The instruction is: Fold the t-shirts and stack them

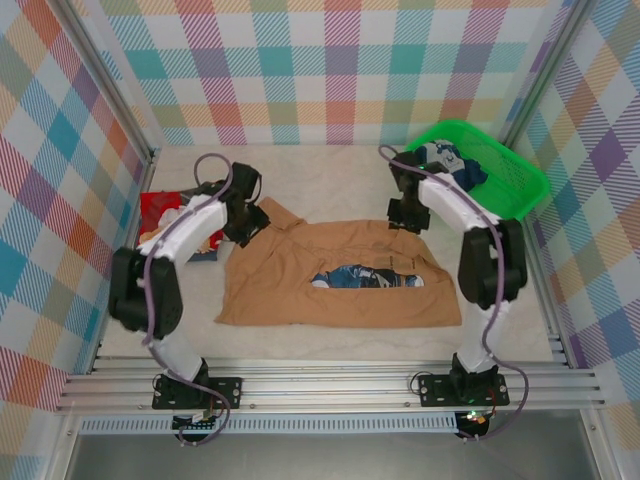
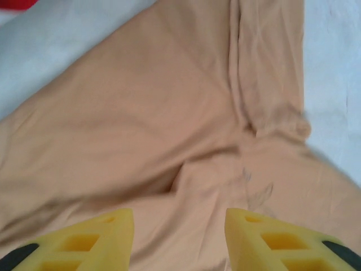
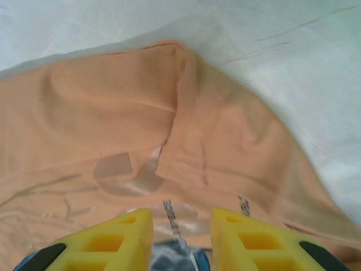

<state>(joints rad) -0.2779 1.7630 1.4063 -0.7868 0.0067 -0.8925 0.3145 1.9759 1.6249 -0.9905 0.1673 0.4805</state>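
A tan-brown t-shirt [image 1: 340, 290] lies spread across the middle of the table, partly folded, with a strip of its blue-and-white print [image 1: 365, 277] showing. My left gripper [image 1: 245, 225] hovers over the shirt's upper left corner. Its yellow fingers [image 2: 115, 231] stand apart with only flat tan cloth [image 2: 169, 113] below. My right gripper [image 1: 408, 215] is over the upper right edge. It is open [image 3: 181, 226] above the folded hem, with the print [image 3: 175, 261] visible in the gap. A red t-shirt [image 1: 160, 208] lies bunched at the far left, behind my left arm.
A green mesh basket [image 1: 515, 175] holding dark clothes stands at the back right, close behind my right arm. Checked walls enclose the table on three sides. Bare white tabletop [image 1: 320, 175] lies beyond the tan shirt.
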